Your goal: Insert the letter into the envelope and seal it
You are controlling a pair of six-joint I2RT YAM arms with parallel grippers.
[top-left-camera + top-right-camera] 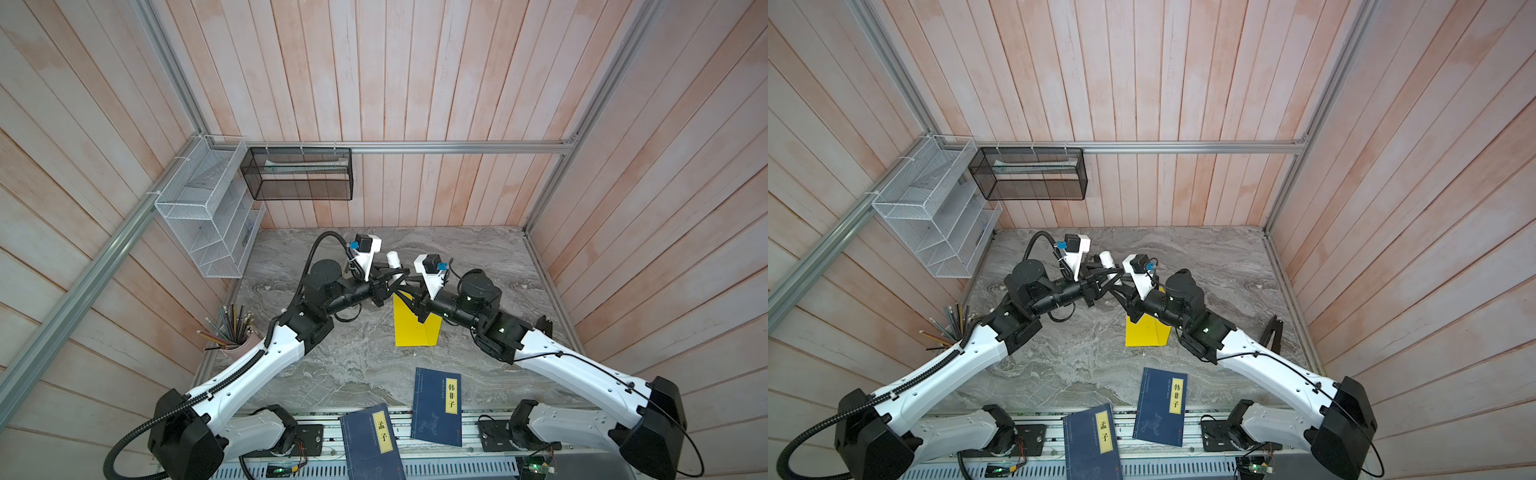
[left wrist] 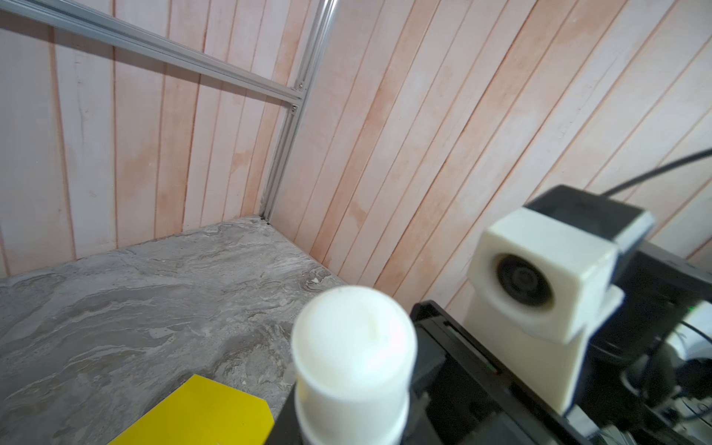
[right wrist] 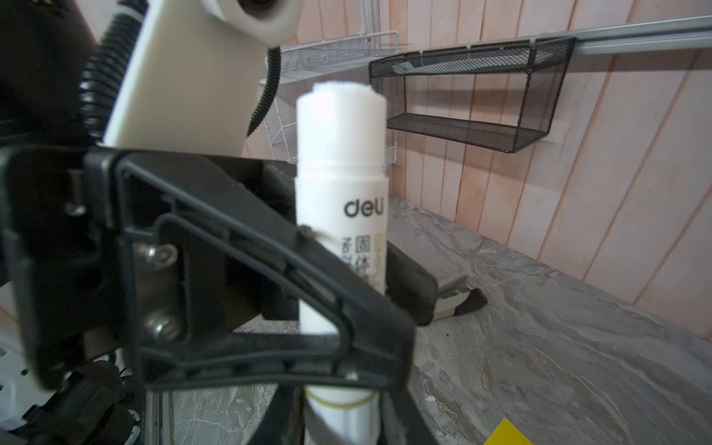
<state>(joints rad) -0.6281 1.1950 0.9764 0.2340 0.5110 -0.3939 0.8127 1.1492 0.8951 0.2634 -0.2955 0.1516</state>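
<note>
- Top views: left gripper (image 1: 397, 277) and right gripper (image 1: 406, 289) meet tip to tip over the middle of the desk (image 1: 353, 365). Both are at one white glue stick (image 1: 394, 259) standing roughly upright between them.
- Left jaws are narrowed onto the stick's body; right jaws reach in just below them.
- Yellow envelope (image 1: 411, 332) lies flat on the desk directly under both grippers. Its far end is hidden by the right gripper, and a crease runs along it. Both top views show the same layout.
- Two dark blue books (image 1: 437, 405) with yellow labels sit at the near desk edge, and a pink pencil cup (image 1: 237, 343) stands on the left side.
- White wire rack (image 1: 208, 208) and black mesh basket (image 1: 299, 174) hang on the wall.
- Left wrist view: the glue stick (image 2: 352, 346) end is close to the lens and blurred. The left jaws are barely in frame, so the grip is not readable here.
- A tapered corner of the envelope (image 2: 200, 416) lies flat on the desk beyond the stick.
- The right arm's wrist camera (image 2: 539, 277) is just beside the stick.
- Right wrist view: glue stick (image 3: 341, 154) upright, "deli" print readable.
- Left gripper (image 3: 385, 304) crosses in front, jaws clamped on the stick's mid-body, one on each side.
- Right jaws at the frame bottom press both sides of the stick's lower end, partly closed and holding it.
- An envelope (image 3: 504, 433) corner shows at the frame edge, on the desk.
</note>
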